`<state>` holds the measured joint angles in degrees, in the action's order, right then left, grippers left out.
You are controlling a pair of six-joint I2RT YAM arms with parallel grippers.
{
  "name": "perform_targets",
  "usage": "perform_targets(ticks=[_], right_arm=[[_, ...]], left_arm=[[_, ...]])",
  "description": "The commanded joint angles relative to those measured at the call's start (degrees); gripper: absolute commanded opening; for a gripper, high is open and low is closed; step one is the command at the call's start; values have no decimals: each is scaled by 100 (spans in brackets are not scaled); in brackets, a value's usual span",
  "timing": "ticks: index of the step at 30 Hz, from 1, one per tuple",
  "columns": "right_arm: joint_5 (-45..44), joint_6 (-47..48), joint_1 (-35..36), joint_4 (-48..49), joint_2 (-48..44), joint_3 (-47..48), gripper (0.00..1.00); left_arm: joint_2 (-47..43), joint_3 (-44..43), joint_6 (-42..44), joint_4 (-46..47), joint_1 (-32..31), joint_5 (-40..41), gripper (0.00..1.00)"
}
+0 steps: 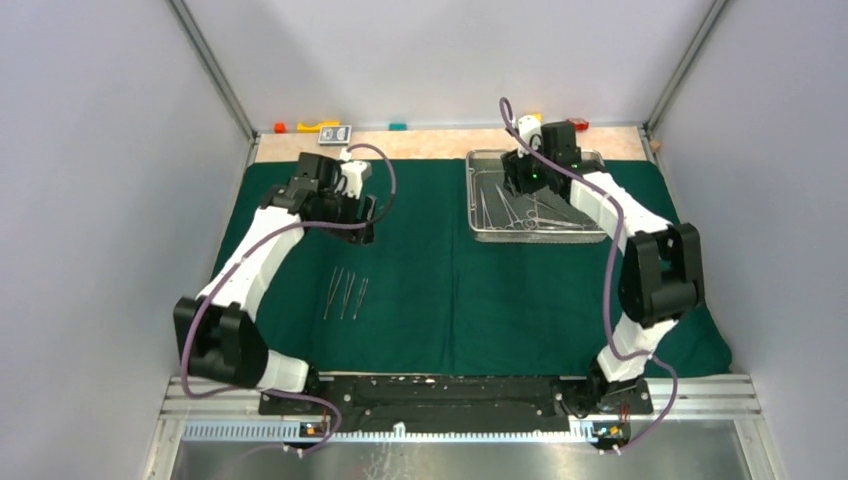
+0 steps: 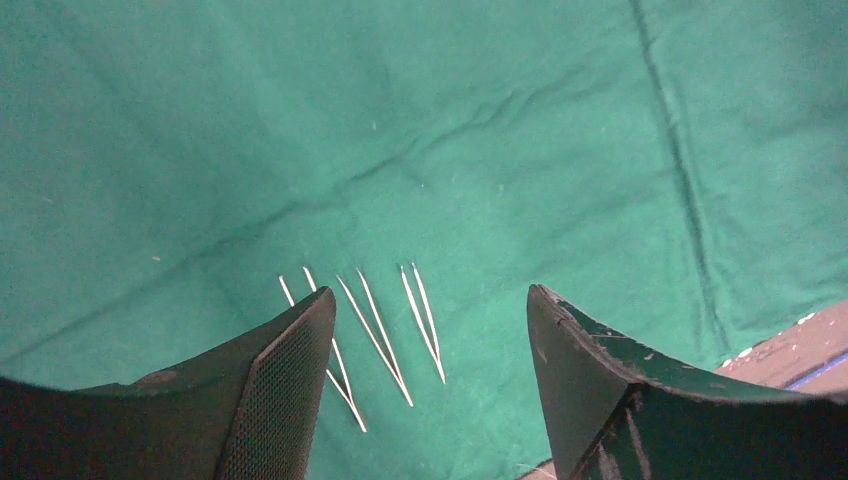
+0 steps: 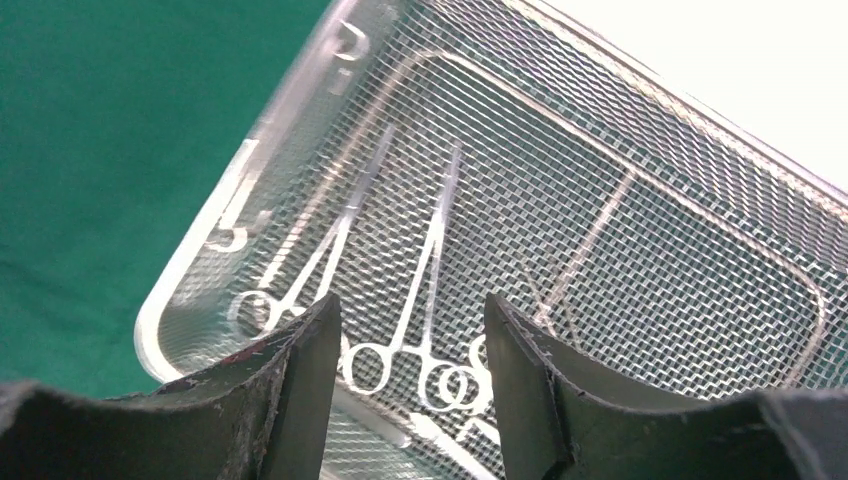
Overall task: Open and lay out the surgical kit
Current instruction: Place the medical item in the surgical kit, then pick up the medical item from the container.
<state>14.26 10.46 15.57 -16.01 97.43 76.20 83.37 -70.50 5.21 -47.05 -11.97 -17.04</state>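
Three tweezers (image 2: 378, 340) lay below my released left end effector (image 2: 430, 295), at least two clamps (image 3: 432, 250) beneath my released right end effector (image 3: 410, 300).

Pale grey walls (image 1: 100, 150) enclose a wooden table (image 1: 430, 143).

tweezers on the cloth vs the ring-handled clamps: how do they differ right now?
Place: the tweezers lie on the green cloth; the ring-handled clamps sit in the mesh tray.
Shape: the tweezers are plain two-prong strips meeting at a point; the clamps end in finger rings.
Order: the three tweezers lie side by side, apart; the clamps' rings crowd together at one end of the tray.
Shared: slim, silvery, lying flat.
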Motion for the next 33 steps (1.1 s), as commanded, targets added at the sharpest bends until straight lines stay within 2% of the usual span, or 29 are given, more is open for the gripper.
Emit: perform_targets(ticks=[1, 5, 7, 14, 25, 29, 32, 33], right_arm=[[-487, 488, -295, -701, 731, 761, 55], [-630, 887, -629, -1297, 1356, 1469, 56], [-627, 1116, -760, -1611, 1625, 1752, 56], [-513, 1875, -994, -2316, 2212, 2209, 61], [-75, 2445, -1137, -2769, 2925, 2548, 60], [116, 2537, -1219, -2946, 3171, 2740, 51], [288, 2589, -1286, -3086, 3277, 2883, 39], [349, 2600, -1304, -3125, 3304, 2928, 32]], left_arm=[[-820, 117, 236, 755, 37, -295, 79], [-1292, 488, 241, 1372, 37, -601, 91], [-1437, 653, 184, 1704, 30, -730, 93], [-1444, 793, 137, 2131, 28, -895, 97], [-1152, 754, 136, 2165, 28, -874, 99], [-1139, 731, 133, 2181, 28, -864, 99], [-1123, 716, 132, 2190, 28, -841, 99], [-1111, 708, 148, 2191, 28, -826, 99]])
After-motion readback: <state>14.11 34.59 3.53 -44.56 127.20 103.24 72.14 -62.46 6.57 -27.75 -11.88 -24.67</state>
